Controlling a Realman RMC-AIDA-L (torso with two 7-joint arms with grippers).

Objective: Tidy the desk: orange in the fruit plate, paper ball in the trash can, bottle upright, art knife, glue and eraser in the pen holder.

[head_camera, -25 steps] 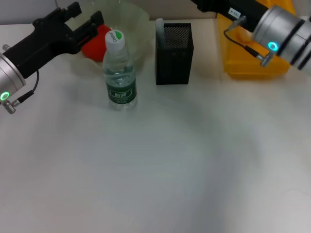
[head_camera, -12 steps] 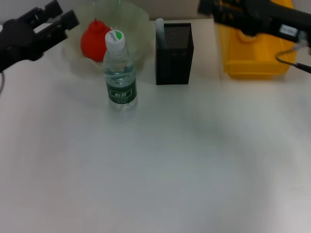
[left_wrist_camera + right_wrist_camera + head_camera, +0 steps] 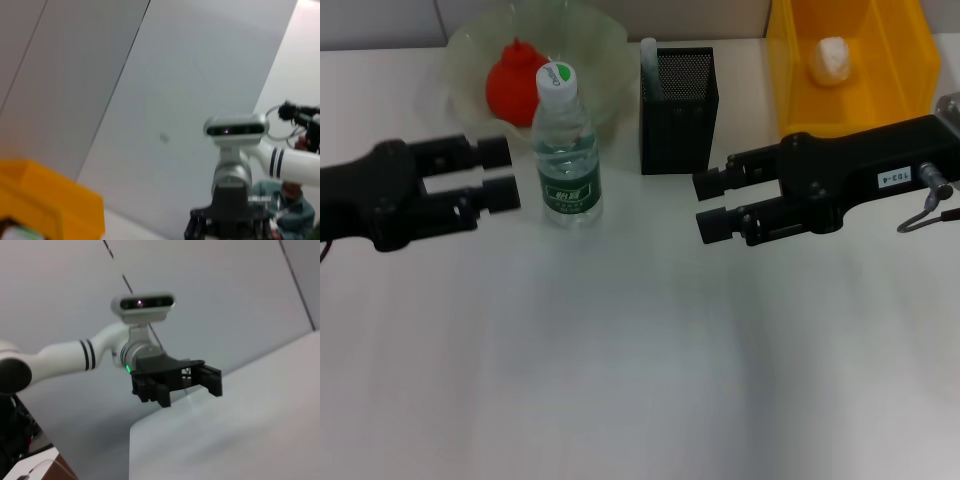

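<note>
Both grippers are hovering unclenched, holding nothing.
Left gripper [image 3: 502,174] is sitting just beside the upright bottle [image 3: 567,150]; right gripper [image 3: 712,205] is hanging near the pen holder [image 3: 679,112]. Orange [image 3: 510,82] is lying in the fruit plate [image 3: 603,50], apparently the paper ball [image 3: 831,58] in the trash can [image 3: 798,70].

The fruit plate [image 3: 603,40] is showing translucent pale green glass; the orange [image 3: 512,84] is looking smooth-skinned. The bottle [image 3: 567,150] is clear glossy plastic, the pen holder [image 3: 679,110] black metal mesh, the trash can [image 3: 850,95] shiny yellow plastic, the paper ball [image 3: 831,58] crumpled white paper.
</note>
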